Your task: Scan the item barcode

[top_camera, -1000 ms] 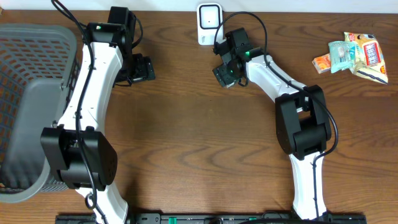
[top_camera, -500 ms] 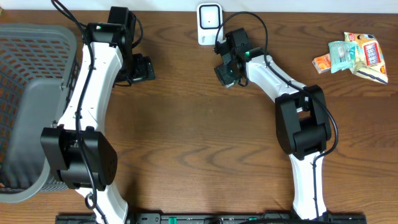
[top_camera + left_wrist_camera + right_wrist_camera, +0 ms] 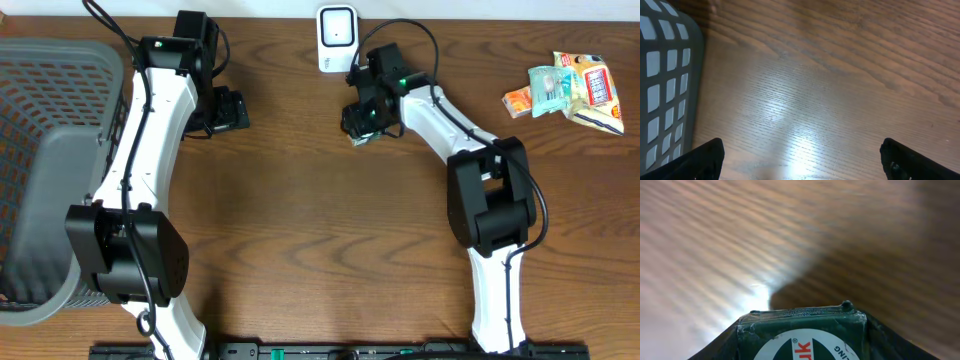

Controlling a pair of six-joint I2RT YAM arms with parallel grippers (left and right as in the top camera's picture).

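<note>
The right pincer pinches a dark green packet with a round white label, holding it above the bench just in front of the white scanner, which stands at the middle of the far edge. The left pincer hangs spread wide over bare wood near the far left, beside the grey basket that fills the bench's left edge. A heap of snack packs lies at the far right corner.

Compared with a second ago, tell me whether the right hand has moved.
Yes. The right hand, holding a green packet, has edged slightly away from the white scanner.
</note>
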